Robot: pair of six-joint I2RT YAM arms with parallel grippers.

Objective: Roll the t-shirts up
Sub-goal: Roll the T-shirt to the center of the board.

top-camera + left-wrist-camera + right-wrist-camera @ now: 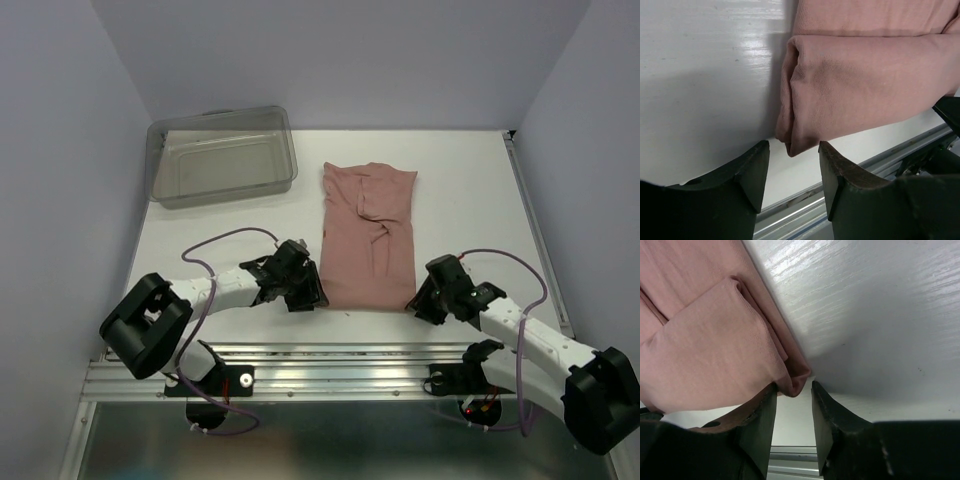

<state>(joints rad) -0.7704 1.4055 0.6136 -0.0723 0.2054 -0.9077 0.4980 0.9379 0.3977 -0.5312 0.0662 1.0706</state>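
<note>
The t-shirt point(368, 235) hides its near corners under the left tool point(312, 297) and right tool point(416, 303) — wrist views crop it up top.

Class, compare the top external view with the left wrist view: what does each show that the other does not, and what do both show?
Only the top external view shows the whole folded t-shirt lying flat, with a clear bin beyond it to the left. Only the left wrist view shows the stacked fold layers at the t-shirt's near left corner, with the corner tip between the tips of the open left gripper. Both show the pink t-shirt, the white table and the left gripper.
</note>
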